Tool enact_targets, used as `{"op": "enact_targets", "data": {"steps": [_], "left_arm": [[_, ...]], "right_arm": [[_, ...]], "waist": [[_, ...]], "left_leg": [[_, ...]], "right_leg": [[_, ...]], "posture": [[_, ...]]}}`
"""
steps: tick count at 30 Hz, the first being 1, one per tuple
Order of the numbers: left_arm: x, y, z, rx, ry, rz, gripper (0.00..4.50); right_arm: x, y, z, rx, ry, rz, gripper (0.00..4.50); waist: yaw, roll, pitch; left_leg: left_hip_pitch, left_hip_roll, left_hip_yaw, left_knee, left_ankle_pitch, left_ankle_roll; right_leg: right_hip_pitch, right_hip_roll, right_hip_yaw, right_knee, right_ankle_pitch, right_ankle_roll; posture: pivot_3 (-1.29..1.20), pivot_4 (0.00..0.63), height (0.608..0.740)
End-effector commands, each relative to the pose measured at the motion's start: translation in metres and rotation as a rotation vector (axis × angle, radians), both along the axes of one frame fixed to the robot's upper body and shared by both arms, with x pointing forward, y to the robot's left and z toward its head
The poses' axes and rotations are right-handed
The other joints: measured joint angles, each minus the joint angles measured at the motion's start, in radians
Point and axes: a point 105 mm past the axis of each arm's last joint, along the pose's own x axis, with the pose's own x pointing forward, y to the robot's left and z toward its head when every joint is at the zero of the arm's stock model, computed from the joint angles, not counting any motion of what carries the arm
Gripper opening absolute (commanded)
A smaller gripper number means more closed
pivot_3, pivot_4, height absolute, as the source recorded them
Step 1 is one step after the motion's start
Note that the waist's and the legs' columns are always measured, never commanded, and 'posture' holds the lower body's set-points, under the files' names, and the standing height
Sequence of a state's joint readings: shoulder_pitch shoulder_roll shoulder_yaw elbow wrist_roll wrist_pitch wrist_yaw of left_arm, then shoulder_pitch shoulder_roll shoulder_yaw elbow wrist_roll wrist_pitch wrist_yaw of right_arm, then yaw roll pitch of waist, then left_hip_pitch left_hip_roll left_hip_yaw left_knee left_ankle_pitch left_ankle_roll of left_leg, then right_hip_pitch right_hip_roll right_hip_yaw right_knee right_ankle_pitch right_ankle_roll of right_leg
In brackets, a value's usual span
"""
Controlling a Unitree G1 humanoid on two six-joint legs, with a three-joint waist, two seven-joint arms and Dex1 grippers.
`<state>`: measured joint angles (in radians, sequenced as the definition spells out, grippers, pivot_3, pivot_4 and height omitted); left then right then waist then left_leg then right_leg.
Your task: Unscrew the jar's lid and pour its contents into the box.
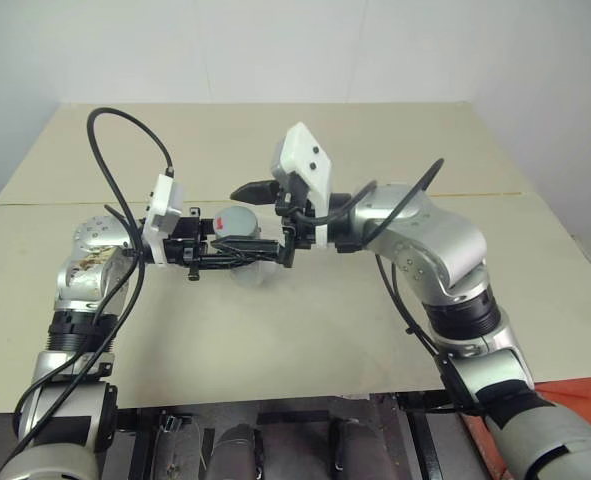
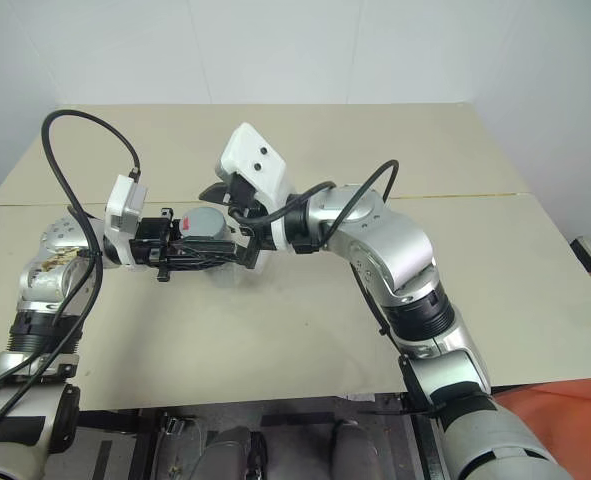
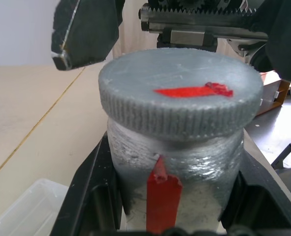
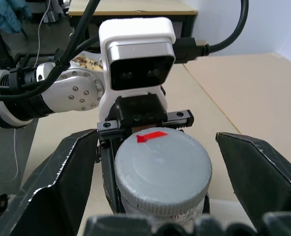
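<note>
Jar (image 3: 177, 172) held above the worktop (image 1: 275, 330), clamped in left hand (image 1: 237, 256). Right hand (image 4: 162, 174) straddles lid (image 4: 162, 169), fingers (image 4: 61, 182) apart, not touching. Box (image 3: 24, 211) below. Risk: off-centre closing could slip on the lid or twist the jar loose.

A pale beige table (image 1: 275, 330) spans the middle, a thin seam (image 1: 495, 195) crossing it from nine to three o'clock. A plain white wall (image 1: 275, 50) rises at twelve o'clock. Something red-orange (image 1: 585, 395) lies at five o'clock.

Left hand (image 1: 237, 252) clamped and level, right hand (image 4: 157, 172) facing it, fingers spread wide.
</note>
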<state>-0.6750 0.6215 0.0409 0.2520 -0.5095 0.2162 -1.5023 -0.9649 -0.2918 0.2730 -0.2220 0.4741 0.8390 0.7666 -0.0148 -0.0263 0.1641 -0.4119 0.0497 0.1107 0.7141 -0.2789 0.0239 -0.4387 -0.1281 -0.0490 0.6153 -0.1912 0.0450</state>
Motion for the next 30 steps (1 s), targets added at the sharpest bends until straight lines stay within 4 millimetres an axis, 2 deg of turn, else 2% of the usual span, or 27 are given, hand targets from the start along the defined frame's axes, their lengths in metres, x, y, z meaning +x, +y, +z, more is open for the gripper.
{"op": "enact_targets", "data": {"steps": [1, 3, 4, 9, 14, 22, 27, 30], "left_arm": [[-0.002, -0.001, 0.013, 0.002, -0.066, -0.01, 2.03], [-0.003, 0.0, 0.013, 0.003, -0.067, -0.008, 2.03], [-0.003, 0.0, 0.014, 0.005, -0.068, -0.007, 2.03], [-0.002, 0.003, 0.016, 0.012, -0.071, -0.002, 2.03], [-0.003, 0.005, 0.011, 0.025, -0.055, 0.002, 2.03], [-0.014, 0.003, -0.005, 0.05, -0.009, -0.033, 2.03], [-0.024, 0.001, -0.015, 0.052, 0.022, -0.062, 2.03], [-0.024, 0.002, -0.013, 0.047, 0.013, -0.046, 2.03]], "right_arm": [[-0.005, 0.002, 0.005, -0.01, -0.019, 0.024, 3.53], [-0.005, 0.002, 0.004, -0.013, -0.013, 0.023, 2.8], [-0.004, 0.002, 0.004, -0.013, -0.011, 0.021, 2.74], [-0.002, 0.002, 0.005, -0.008, -0.013, 0.012, 2.74], [-0.002, 0.0, 0.015, 0.027, -0.019, 0.016, 2.74], [0.002, -0.015, 0.045, 0.106, -0.084, 0.003, 2.74], [0.005, -0.024, 0.05, 0.11, -0.121, -0.005, 2.74], [0.01, -0.03, 0.049, 0.106, -0.124, -0.044, 2.74]], "waist": [[0.0, 0.0, 0.0], [0.0, 0.0, 0.0], [0.0, 0.0, 0.0], [0.0, 0.0, 0.0], [0.0, 0.0, 0.0], [0.0, 0.0, 0.0], [0.001, 0.0, 0.0], [0.0, 0.0, 0.0]], "left_leg": [[0.0, 0.0, 0.0, 0.0, 0.0, 0.0], [0.0, 0.0, 0.0, 0.0, 0.0, 0.0], [0.0, 0.0, 0.0, 0.0, 0.0, 0.0], [0.0, 0.0, 0.0, 0.0, 0.0, 0.0], [0.0, 0.0, 0.0, 0.0, 0.0, 0.0], [0.0, 0.0, 0.0, 0.0, 0.0, 0.0], [0.0, 0.0, 0.0, 0.0, 0.0, 0.0], [0.0, 0.0, 0.0, 0.0, 0.0, 0.0]], "right_leg": [[0.0, 0.0, 0.0, 0.0, 0.0, 0.0], [0.0, 0.0, 0.0, 0.0, 0.0, 0.0], [0.0, 0.0, 0.0, 0.0, 0.0, 0.0], [0.0, 0.0, 0.0, 0.0, 0.0, 0.0], [0.0, 0.0, 0.0, 0.0, 0.0, 0.0], [0.0, 0.0, 0.0, 0.0, 0.0, 0.0], [0.0, 0.0, 0.0, 0.0, 0.0, 0.0], [0.0, 0.0, 0.0, 0.0, 0.0, 0.0]], "posture": [[0.0, 0.15, 0.74], [0.0, 0.15, 0.74], [0.0, 0.15, 0.74], [0.0, 0.15, 0.74], [0.0, 0.15, 0.74], [0.0, 0.15, 0.74], [0.0, 0.15, 0.74], [0.0, 0.15, 0.74]]}}
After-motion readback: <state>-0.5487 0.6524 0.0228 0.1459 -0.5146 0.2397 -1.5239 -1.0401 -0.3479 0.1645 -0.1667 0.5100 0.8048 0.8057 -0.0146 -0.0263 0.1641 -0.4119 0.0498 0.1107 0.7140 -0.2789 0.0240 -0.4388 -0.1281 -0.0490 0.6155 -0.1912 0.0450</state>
